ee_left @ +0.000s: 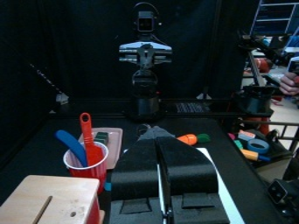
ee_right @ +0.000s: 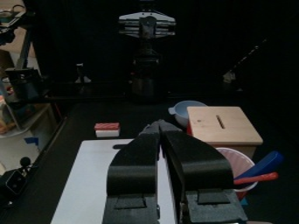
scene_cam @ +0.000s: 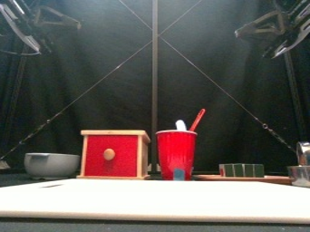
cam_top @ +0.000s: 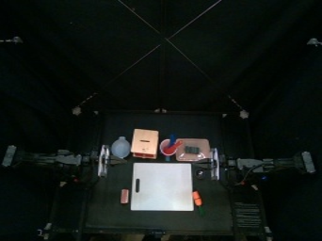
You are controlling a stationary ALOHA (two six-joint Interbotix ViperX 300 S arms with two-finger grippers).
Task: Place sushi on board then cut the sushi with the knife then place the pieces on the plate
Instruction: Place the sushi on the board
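The white cutting board point(cam_top: 164, 185) lies bare at the table's middle. Behind it, at the right, the dark green sushi roll point(scene_cam: 246, 169) rests on the pink tray point(cam_top: 195, 149). Beside the tray stands the red cup point(scene_cam: 176, 154), holding a blue and a red knife point(ee_left: 82, 131). My left gripper point(cam_top: 104, 160) hovers at the board's left, shut and holding nothing. My right gripper point(cam_top: 217, 162) mirrors it at the board's right, also shut on nothing. In the wrist views each pair of jaws point(ee_left: 151, 133) point(ee_right: 163, 129) is pressed together above the board.
The wooden box point(cam_top: 145, 143) with its red drawer front point(scene_cam: 114, 155) stands left of the cup, and the blue-grey bowl point(cam_top: 120, 148) left of the box. A small red and white toy point(cam_top: 123, 196) lies off the board's left edge, an orange toy point(cam_top: 197, 199) at its right edge.
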